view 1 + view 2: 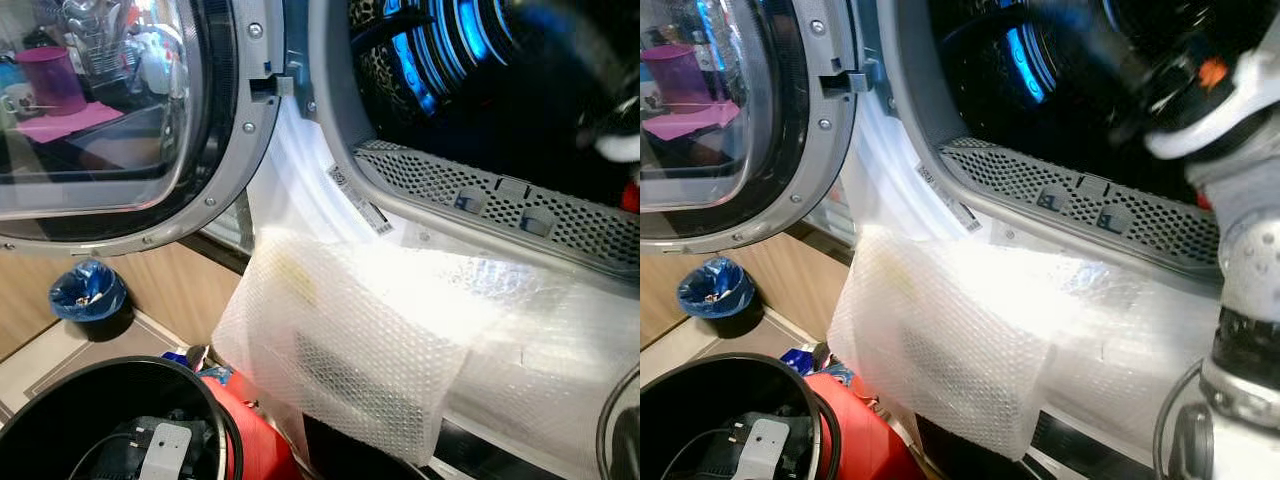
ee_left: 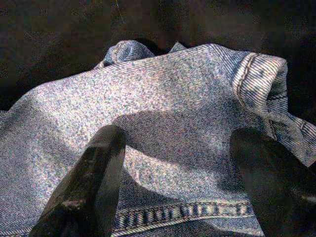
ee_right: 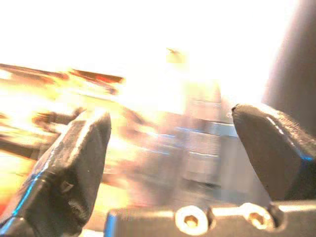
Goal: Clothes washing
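The washing machine's drum [image 1: 480, 80] stands open, lit blue inside, with a leopard-print garment [image 1: 385, 60] at its left wall. My right arm [image 1: 1240, 110] reaches up into the drum, blurred. In the right wrist view my right gripper [image 3: 170, 116] is open, with nothing between its fingers and a bright, smeared background. My left arm [image 1: 165, 445] hangs down into a black basket [image 1: 215, 400] at the lower left. There my left gripper [image 2: 180, 138] is open just above a blue denim garment [image 2: 173, 84], one finger on each side of a fold.
The round glass door [image 1: 120, 120] is swung open to the left. Bubble wrap [image 1: 350, 340] hangs over the machine's front below the perforated rim [image 1: 500, 195]. A red object [image 1: 250, 430] sits beside the basket. A small bin with a blue liner [image 1: 88, 290] stands on the floor.
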You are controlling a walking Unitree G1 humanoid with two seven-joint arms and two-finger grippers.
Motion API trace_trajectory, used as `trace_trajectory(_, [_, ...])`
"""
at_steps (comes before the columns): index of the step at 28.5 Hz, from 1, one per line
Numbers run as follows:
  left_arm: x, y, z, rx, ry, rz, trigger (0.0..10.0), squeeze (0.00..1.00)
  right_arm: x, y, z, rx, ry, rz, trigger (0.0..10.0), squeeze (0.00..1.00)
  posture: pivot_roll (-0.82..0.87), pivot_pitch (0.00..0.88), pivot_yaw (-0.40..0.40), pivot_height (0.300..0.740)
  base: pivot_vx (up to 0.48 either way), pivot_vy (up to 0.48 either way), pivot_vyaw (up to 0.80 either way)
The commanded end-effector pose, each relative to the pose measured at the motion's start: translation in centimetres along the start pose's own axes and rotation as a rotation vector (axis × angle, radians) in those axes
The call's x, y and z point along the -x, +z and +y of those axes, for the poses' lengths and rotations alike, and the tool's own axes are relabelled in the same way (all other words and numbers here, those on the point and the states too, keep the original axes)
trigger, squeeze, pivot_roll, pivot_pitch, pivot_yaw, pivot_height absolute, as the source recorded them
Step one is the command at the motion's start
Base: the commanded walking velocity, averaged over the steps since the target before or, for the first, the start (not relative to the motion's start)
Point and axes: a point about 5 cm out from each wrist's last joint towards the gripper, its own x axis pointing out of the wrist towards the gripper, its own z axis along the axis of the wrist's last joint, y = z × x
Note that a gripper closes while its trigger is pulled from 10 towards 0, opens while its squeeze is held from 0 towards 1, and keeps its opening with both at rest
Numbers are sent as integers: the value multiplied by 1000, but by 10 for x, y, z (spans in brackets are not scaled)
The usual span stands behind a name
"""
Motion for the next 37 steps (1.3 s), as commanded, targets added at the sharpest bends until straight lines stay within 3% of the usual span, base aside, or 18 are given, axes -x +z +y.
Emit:
trace_trajectory(1, [3, -12, -1, -10, -3, 54, 10000, 0, -10, 3, 21, -56, 108, -19, 10000, 0, -65, 75, 0, 740, 0, 0, 0])
trace_trajectory(2, [2, -11, -1, -11, -3, 54, 10000, 0, -13, -4, 34, -131, 151, -45, 10000, 0, -71, 74, 2, 740, 0, 0, 0])
trace_trajectory(7, [1, -10, -2, -14, -6, 54, 10000, 0, -13, -27, 59, -287, 213, -20, 10000, 0, -79, 72, 6, 740, 0, 0, 0])
trace_trajectory(8, [0, -9, -2, -15, -8, 54, 10000, 0, -8, -45, 75, -358, 247, 56, 10000, 0, -80, 71, 8, 740, 0, 0, 0])
trace_trajectory(10, [-1, -7, -1, -16, -5, 52, 10000, 0, -2, -56, 89, -443, 271, 111, 10000, 0, -89, 68, 9, 740, 0, 0, 0])
trace_trajectory(13, [-2, -4, 2, -19, 20, 33, 10000, 0, 8, -69, 102, -568, 268, 161, 10000, 0, -93, 66, 8, 740, 0, 0, 0])
trace_trajectory(15, [-3, 3, 7, -29, 58, 1, 10000, 0, 20, -90, 110, -633, 229, 305, 10000, 0, -91, 64, 8, 740, 0, 0, 0])
trace_trajectory(16, [-4, 7, 10, -33, 86, -22, 10000, 0, 30, -105, 114, -645, 207, 413, 10000, 0, -87, 63, 6, 740, 0, 0, 0])
trace_trajectory(17, [-5, 16, 19, -39, 151, -61, 10000, 0, 54, -131, 123, -706, 167, 591, 10000, 0, -82, 63, 1, 740, 0, 0, 0])
trace_trajectory(18, [-5, 16, 19, -39, 151, -61, 10000, 0, 54, -131, 123, -706, 167, 591, 10000, 0, -82, 63, 1, 740, 0, 0, 0])
trace_trajectory(20, [-5, 22, 27, -20, 211, -86, 10000, 0, 74, -151, 131, -755, 132, 709, 10000, 0, -76, 68, -5, 740, 0, 0, 0])
trace_trajectory(23, [-5, 34, 35, 9, 262, -134, 10000, 0, 119, -188, 142, -786, 27, 922, 10000, 0, -67, 68, -11, 740, 0, 0, 0])
trace_trajectory(24, [-5, 34, 35, 9, 262, -134, 10000, 0, 119, -188, 142, -786, 27, 922, 10000, 0, -67, 68, -11, 740, 0, 0, 0])
trace_trajectory(27, [-5, 47, 33, 21, 263, -185, 10000, 0, 160, -220, 154, -814, -91, 1105, 10000, 0, -56, 72, -16, 740, 0, 0, 0])
trace_trajectory(28, [-5, 48, 32, 17, 267, -190, 10000, 0, 179, -234, 158, -775, -154, 1200, 10000, 0, -51, 73, -16, 740, 0, 0, 0])
trace_trajectory(31, [-4, 36, 41, -31, 312, -101, 10000, 0, 220, -265, 164, -747, -389, 1367, 10000, 0, -44, 74, -14, 740, 0, 0, 0])
trace_trajectory(34, [-1, 28, 50, -14, 337, -43, 10000, 0, 246, -286, 170, -708, -539, 1496, 10000, 0, -34, 78, -13, 740, 0, 0, 0])
trace_trajectory(37, [1, 27, 56, -16, 353, -28, 10000, 0, 259, -297, 176, -667, -601, 1590, 10000, 0, -33, 82, -12, 740, 0, 0, 0])
